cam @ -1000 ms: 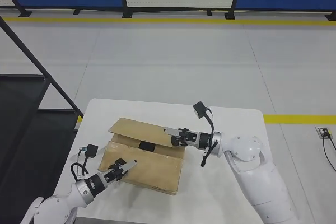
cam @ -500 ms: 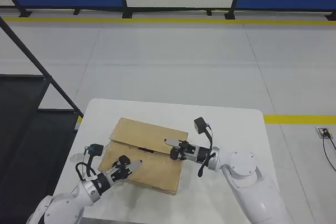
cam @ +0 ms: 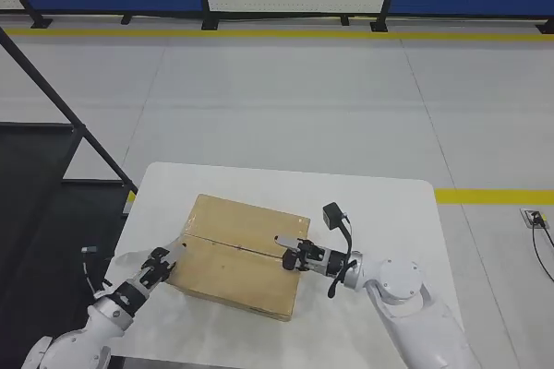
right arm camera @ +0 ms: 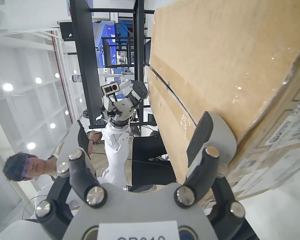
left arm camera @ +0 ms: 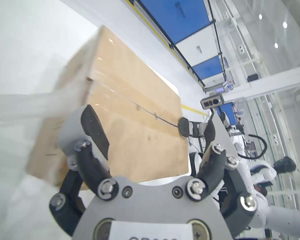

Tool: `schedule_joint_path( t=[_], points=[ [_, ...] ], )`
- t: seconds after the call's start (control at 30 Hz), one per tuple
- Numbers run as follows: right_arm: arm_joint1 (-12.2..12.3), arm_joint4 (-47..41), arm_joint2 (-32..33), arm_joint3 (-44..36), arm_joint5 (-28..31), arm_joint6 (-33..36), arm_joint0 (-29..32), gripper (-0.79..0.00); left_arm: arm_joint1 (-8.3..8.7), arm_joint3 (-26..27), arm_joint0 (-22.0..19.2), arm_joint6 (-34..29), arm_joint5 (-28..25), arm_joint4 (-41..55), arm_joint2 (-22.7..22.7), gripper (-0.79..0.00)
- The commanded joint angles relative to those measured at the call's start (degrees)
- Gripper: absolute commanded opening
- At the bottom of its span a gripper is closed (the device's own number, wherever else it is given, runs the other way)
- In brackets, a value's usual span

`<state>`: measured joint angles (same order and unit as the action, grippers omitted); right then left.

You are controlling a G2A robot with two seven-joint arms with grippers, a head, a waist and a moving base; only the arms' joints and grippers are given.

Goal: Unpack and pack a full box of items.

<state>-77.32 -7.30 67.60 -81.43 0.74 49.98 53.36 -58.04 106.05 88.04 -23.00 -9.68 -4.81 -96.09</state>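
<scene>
The box (cam: 245, 254) sits flaps shut on the white worktop (cam: 369, 198), the left tool (cam: 159, 265) spread open at its left end, the right tool (cam: 289, 254) spread open at its right end

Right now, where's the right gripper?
In the top view, the right gripper is at the right end of the cardboard box, by the seam between its closed flaps.
</scene>
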Motion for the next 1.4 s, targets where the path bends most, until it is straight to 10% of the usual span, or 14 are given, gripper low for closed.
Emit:
schedule_joint_path(
  t=[0.0, 1.37],
  points=[
    [0.1, -0.1, -0.1, 0.3, 0.4, 0.2, -0.3, 0.000, 0.10, -0.4, 2.9, 0.4, -0.4, 0.0, -3.0, 0.000],
    [1.7, 2.1, 0.7, -0.1, 0.8, -3.7, -0.9, 0.000, -0.67, -0.8, 0.9, -4.8, -1.2, -4.8, 4.2, 0.000]
  ],
)
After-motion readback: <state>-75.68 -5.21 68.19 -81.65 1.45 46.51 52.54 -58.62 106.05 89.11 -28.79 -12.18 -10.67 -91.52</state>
